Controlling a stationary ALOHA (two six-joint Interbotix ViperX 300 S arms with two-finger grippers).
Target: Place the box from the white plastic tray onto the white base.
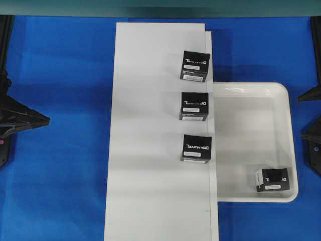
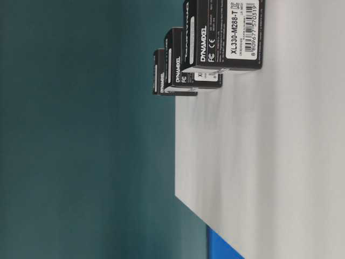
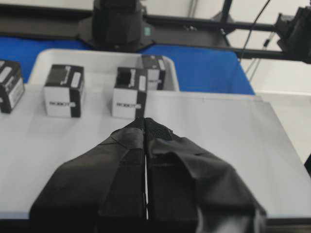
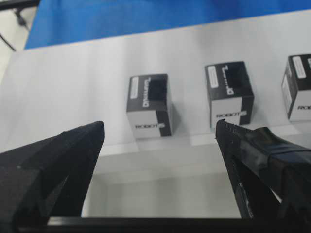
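The box [image 1: 273,179] lies alone in the near right corner of the white plastic tray [image 1: 281,93], close against the rim, with its picture face up. Three matching cartons [image 1: 195,106] stand in a file along the right edge of the white base [image 1: 150,140], just beside the tray, evenly spaced; they look like earlier placements, which would leave this one as the last to go. The open stretch of board nearer than the third carton seems the natural spot for it.

The right gripper [image 4: 160,141] hangs released, its fingers spread wide, just beyond the tray's right rim and facing the row on the base; the box does not show between its fingers, so it sits off to one side, apart from them. In the overhead view only the arm's edge shows at the right, well apart from the box.

The left gripper [image 3: 146,121] is clenched, empty, pointing across the base from the left of the blue bench [image 1: 60,65].
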